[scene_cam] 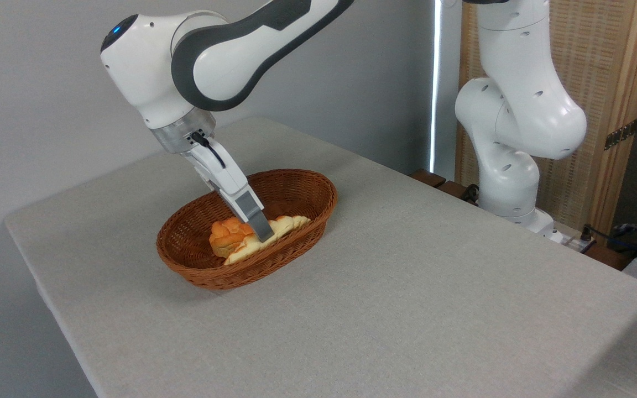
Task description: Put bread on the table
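no readable text, label, brand, number or sign anywhere in the frame: none on the white and dark grey robot arm [224, 61] at upper left, none on the brown oval wicker basket [296, 190] at centre left, none on the plain light grey-beige cloth-covered table [407, 298]. a small blue indicator light on the arm's joint at upper left carries no lettering.
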`<state>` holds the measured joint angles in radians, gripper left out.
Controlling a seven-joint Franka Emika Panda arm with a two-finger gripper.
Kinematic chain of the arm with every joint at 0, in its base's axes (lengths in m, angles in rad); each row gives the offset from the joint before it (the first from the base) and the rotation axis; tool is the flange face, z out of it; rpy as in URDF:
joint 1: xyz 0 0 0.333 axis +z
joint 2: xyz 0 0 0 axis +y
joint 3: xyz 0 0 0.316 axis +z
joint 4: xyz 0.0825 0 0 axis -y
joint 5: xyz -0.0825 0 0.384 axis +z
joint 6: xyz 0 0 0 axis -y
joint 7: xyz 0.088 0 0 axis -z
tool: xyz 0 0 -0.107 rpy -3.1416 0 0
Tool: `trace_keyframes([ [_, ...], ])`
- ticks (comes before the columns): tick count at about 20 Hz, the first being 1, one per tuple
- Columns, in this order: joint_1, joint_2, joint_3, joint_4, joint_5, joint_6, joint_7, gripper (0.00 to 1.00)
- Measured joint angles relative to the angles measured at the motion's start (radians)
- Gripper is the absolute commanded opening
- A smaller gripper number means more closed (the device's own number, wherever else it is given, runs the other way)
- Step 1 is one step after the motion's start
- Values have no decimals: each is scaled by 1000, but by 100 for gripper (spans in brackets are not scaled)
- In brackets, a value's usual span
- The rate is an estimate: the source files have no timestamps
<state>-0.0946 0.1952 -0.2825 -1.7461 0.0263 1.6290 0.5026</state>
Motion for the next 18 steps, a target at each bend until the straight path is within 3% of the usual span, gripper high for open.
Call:
trace_keyframes([
  [9,0,-1,1,3,0,0,0,15],
  [12,0,-1,1,3,0,0,0,6],
  [18,1,-1,1,5,0,0,0,2],
])
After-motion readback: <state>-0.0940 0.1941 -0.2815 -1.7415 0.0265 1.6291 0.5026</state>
